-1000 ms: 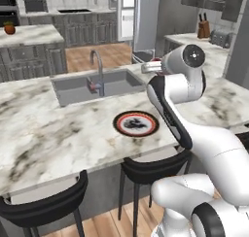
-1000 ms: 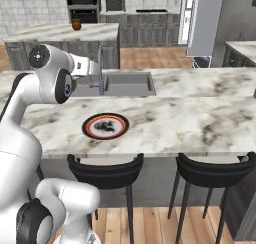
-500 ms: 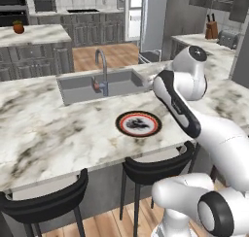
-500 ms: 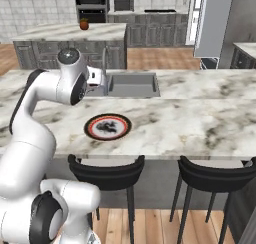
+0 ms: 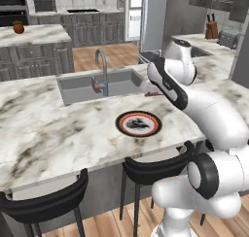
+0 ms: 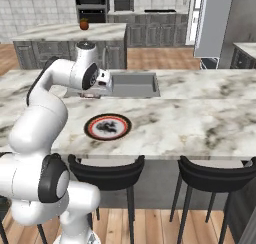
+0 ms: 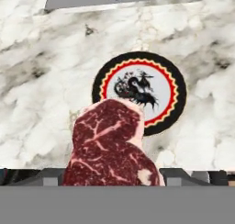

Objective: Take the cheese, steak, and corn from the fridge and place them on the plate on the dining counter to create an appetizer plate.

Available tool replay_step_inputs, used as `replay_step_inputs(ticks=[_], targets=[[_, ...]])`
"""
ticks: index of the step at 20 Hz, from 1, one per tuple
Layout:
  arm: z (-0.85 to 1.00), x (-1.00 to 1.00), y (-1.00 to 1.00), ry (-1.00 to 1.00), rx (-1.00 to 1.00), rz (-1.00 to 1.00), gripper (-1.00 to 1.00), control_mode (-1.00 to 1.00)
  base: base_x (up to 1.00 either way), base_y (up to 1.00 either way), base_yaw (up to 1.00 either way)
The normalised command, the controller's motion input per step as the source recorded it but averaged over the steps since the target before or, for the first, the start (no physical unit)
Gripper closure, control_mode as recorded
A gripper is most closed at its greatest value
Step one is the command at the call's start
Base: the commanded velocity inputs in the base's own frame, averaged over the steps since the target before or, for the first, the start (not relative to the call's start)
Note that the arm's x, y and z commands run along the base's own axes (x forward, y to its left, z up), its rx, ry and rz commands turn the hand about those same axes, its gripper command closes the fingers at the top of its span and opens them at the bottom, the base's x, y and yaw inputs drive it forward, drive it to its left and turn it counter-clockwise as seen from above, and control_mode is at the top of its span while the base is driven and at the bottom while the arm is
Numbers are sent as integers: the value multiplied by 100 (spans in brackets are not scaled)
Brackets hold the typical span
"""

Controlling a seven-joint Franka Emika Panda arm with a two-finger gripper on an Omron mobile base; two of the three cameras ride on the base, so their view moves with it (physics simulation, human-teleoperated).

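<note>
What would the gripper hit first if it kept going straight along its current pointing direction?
Probably the plate on the dining counter: the gripper, holding the steak, points down at its near rim, though depth is unclear.

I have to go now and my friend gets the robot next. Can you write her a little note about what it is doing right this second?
Hand: shut on the steak, carried above the dining counter, just short of the plate.
Plate: sits on the counter in front of the sink, nothing on it yet.
Done: steak fetched and brought over.
Left: set the steak on the plate, then bring the cheese and the corn from the fridge and add them.
</note>
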Motion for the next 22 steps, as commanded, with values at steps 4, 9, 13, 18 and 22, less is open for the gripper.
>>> replay_step_inputs(ticks=[4,9,13,18,22], targets=[[-51,9,-35,34,0,1,100,-100,0,0,0],[-54,39,-16,8,0,1,100,-100,0,0,0],[-42,70,0,-3,0,0,100,-100,0,0,0],[-48,65,0,-2,0,0,100,-100,0,0,0],[-58,50,0,1,0,0,100,-100,0,0,0]])
